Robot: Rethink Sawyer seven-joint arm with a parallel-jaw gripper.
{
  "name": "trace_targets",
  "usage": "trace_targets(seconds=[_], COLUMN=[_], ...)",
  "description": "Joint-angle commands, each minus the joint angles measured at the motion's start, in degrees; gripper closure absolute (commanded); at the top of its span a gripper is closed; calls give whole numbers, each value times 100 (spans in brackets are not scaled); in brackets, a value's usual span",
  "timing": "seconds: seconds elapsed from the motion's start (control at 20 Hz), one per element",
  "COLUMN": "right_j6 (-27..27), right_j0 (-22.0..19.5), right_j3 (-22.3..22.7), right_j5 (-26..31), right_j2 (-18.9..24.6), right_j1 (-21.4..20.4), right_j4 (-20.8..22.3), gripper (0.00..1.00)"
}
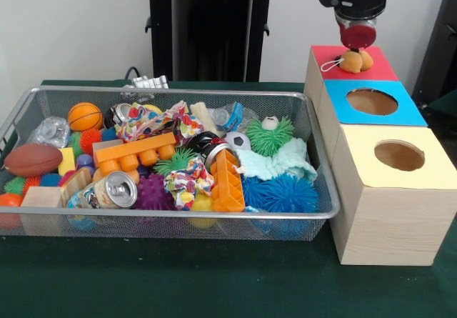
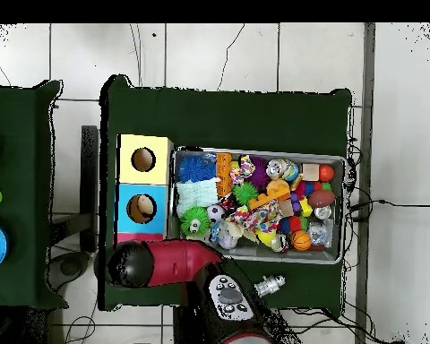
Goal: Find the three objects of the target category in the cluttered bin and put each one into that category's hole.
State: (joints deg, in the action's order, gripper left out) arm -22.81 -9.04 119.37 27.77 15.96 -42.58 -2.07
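bin (image 1: pixel 323 202) full of mixed toys

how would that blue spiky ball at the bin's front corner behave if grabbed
The blue spiky ball is covered in thin hair-like strands, so it likely squashes and feels light. Those strands could slip out of a pinch. Wedged against the bin's mesh wall and the orange block, it probably won't roll.

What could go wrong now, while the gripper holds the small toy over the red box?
1. The gripper holds the tan toy above the red box, whose hole is hidden; a drop could miss it.
2. The toy's white loop hangs sideways and may catch on an edge.
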Motion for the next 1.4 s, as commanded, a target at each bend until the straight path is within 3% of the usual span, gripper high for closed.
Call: trace_targets(seconds=[0.05,0.3,0.55,1.4], right_j6=[-1497,-1453,-1323,-1336], right_j0=[164,-22,-125,-527], right_j3=[-1263,-1375,-1449,-1259], right_j5=[-3215,-3253,-3680,-3835], right_j2=[-1277,-1175,-1091,-722], right_j1=[2688,2799,2869,2768], right_j4=[1235,1545,1979,2142], gripper=[100,100,100,100])
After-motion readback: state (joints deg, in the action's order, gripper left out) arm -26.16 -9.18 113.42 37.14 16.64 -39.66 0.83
